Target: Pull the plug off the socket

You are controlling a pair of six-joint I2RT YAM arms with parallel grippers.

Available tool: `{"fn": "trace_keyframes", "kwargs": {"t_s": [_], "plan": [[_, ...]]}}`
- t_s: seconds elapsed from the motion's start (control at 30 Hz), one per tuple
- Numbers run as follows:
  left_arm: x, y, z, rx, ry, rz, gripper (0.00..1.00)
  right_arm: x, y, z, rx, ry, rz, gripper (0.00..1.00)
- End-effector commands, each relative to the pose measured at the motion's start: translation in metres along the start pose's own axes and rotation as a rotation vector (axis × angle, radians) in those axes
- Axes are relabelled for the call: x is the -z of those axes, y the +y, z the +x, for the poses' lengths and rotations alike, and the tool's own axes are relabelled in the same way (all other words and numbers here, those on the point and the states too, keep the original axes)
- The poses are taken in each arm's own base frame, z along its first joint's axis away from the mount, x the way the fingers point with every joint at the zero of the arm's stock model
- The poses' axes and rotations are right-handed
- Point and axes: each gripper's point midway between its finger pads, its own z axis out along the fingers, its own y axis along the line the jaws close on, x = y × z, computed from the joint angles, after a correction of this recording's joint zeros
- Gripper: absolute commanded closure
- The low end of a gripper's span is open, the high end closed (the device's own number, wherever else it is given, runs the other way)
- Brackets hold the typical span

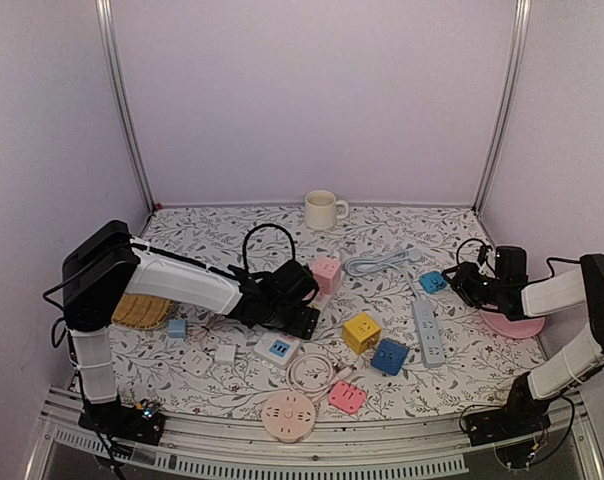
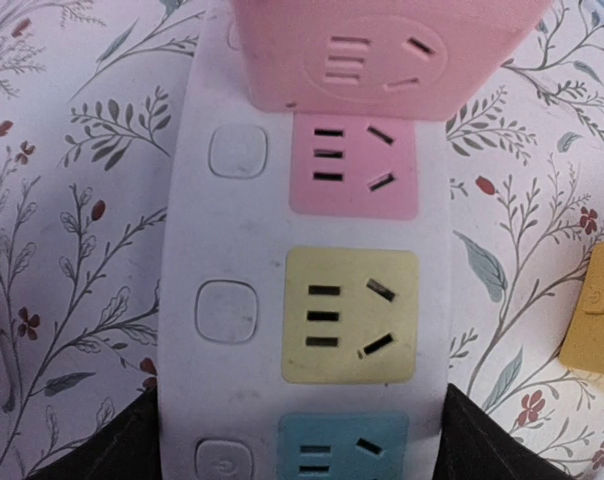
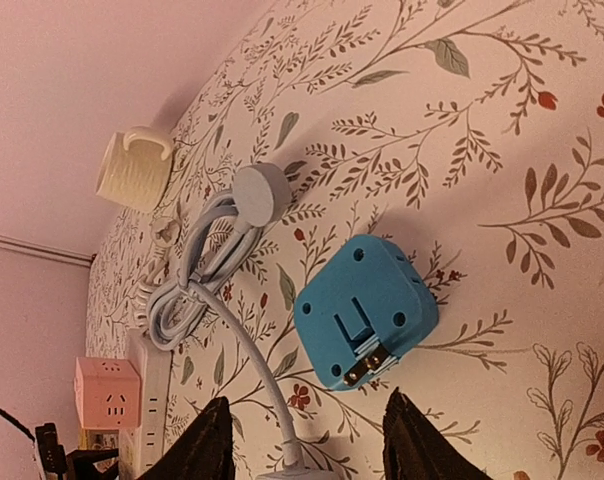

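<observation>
left gripper (image 2: 302, 445): clamped across smooth white power strip (image 2: 232, 230), pink cube (image 2: 382, 50) seated on it | right gripper (image 3: 310, 405): jaws apart, empty | rounded blue cube plug (image 3: 357, 310): loose on floral cloth (image 3: 482, 100), metal prongs up

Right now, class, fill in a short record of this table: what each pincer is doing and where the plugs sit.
left pincer: closed across the white power strip
pink cube adapter: sitting on that strip beside its pink socket
right pincer: open, holding nothing
blue cube plug: lying loose, prongs exposed, ahead of the right pincer
</observation>
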Motion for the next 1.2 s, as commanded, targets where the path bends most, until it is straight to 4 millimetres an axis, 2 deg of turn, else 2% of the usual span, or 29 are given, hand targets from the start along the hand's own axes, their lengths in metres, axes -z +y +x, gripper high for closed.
{"fn": "trace_keyframes", "kwargs": {"t_s": [0.0, 0.13, 0.27, 0.4, 0.5, 0.67, 0.9, 1.17], "plan": [[-0.008, -0.005, 0.04, -0.076, 0.111, 0.0, 0.84, 0.009, 0.014, 0.0, 0.057, 0.0, -0.054, 0.44], [-0.008, -0.011, 0.038, -0.08, 0.102, 0.02, 0.83, 0.013, 0.031, 0.002, 0.11, 0.006, -0.102, 0.31], [-0.007, -0.019, 0.036, -0.095, 0.091, 0.034, 0.83, 0.013, 0.055, 0.006, 0.19, 0.011, -0.132, 0.23], [-0.005, -0.026, 0.035, -0.116, 0.082, 0.044, 0.83, 0.006, 0.086, 0.02, 0.293, 0.041, -0.165, 0.11], [-0.004, -0.028, 0.036, -0.129, 0.078, 0.044, 0.83, -0.002, 0.11, 0.031, 0.387, 0.058, -0.181, 0.07], [-0.003, -0.031, 0.036, -0.148, 0.074, 0.044, 0.83, -0.016, 0.143, 0.06, 0.541, 0.112, -0.233, 0.03], [-0.003, -0.029, 0.039, -0.16, 0.076, 0.034, 0.83, -0.04, 0.176, 0.101, 0.734, 0.182, -0.274, 0.0], [-0.004, -0.028, 0.04, -0.162, 0.08, 0.028, 0.83, -0.064, 0.196, 0.138, 0.913, 0.233, -0.287, 0.01]]}}
